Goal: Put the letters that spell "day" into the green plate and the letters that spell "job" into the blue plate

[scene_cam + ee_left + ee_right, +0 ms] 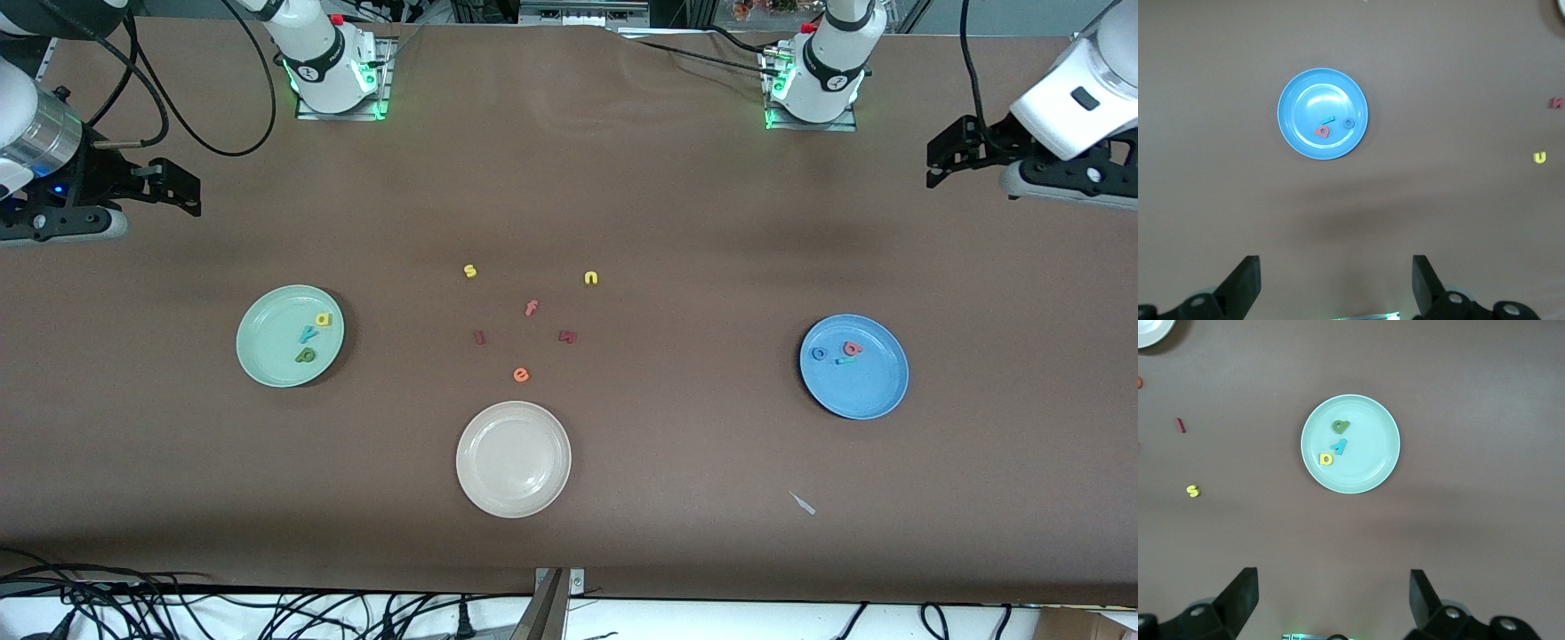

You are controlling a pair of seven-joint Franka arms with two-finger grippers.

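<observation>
The green plate (pixel 267 348) lies toward the right arm's end of the table. It holds the yellow a (pixel 323 319), the teal y (pixel 308 334) and the dark green d (pixel 305 356). Toward the left arm's end, the blue plate (pixel 861 393) holds the blue o (pixel 819 354), the red-pink b (pixel 853 348) and the teal j (pixel 845 361). My right gripper (pixel 182 188) hangs open and empty over bare table at its own end. My left gripper (pixel 947 162) is likewise open and empty. The right wrist view shows the green plate (pixel 1371 463), the left wrist view the blue plate (pixel 1301 137).
A cream-white plate (pixel 513 418) sits nearest the front camera, mid-table. Loose letters lie between the plates: yellow s (pixel 470 271), yellow n (pixel 590 278), pink f (pixel 531 308), two dark red ones (pixel 480 337) (pixel 568 336), orange e (pixel 521 375). A small pale scrap (pixel 804 504) lies near the front edge.
</observation>
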